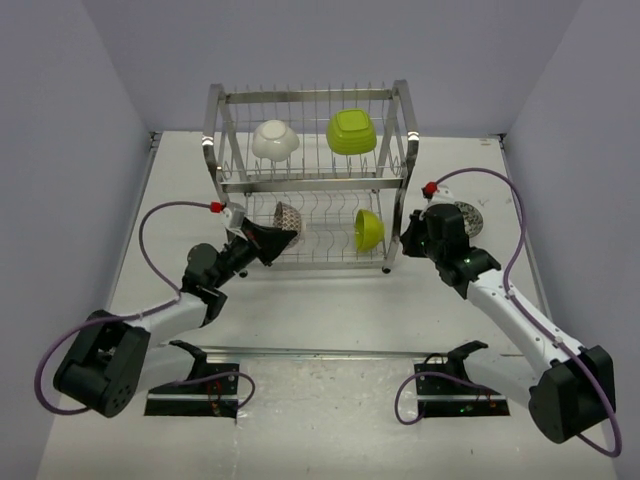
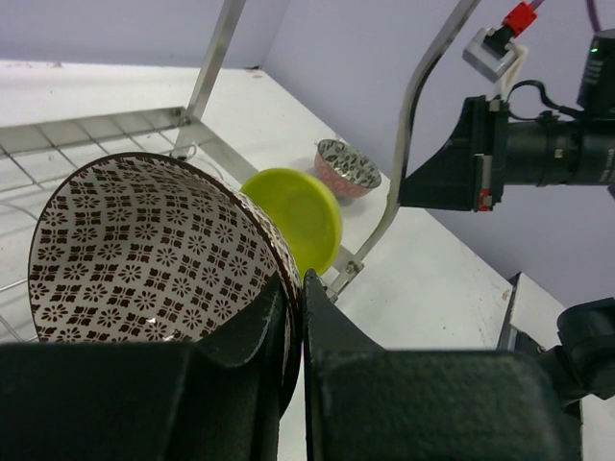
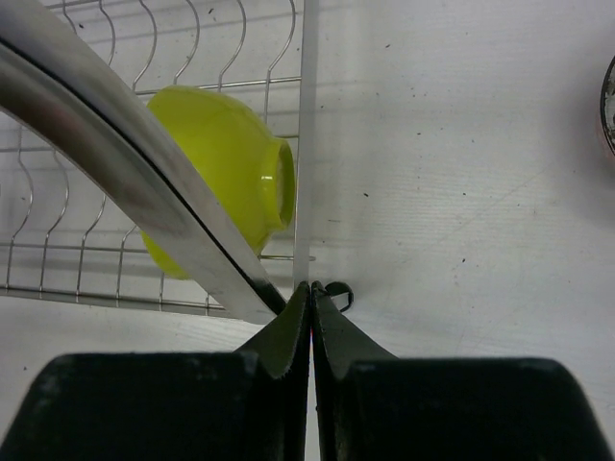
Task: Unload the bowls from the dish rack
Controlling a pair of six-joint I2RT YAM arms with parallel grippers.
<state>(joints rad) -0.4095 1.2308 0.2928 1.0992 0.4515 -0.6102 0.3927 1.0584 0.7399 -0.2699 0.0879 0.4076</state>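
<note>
Left gripper (image 2: 296, 294): you are clamping it on the rim of the patterned bowl (image 2: 144, 250), one finger inside, one outside, probably to lift it clear of the lower dividers of the dish rack (image 1: 214, 130). Right gripper (image 3: 311, 293) is hovering empty, fingers together, beside the rack's near corner. Round green bowl (image 3: 226, 173), white bowl (image 1: 275, 140) and squarish green bowl (image 1: 352, 131) are standing racked; second patterned bowl (image 1: 470, 216) is lying on the table (image 1: 320, 320).

the rack (image 1: 214, 130) is shiny chromed metal wire, the green bowl (image 3: 226, 168) smooth and glossy, the patterned bowl (image 2: 144, 250) glazed, the table (image 3: 461, 192) matt white and scuffed, the jaws matt black plastic.
</note>
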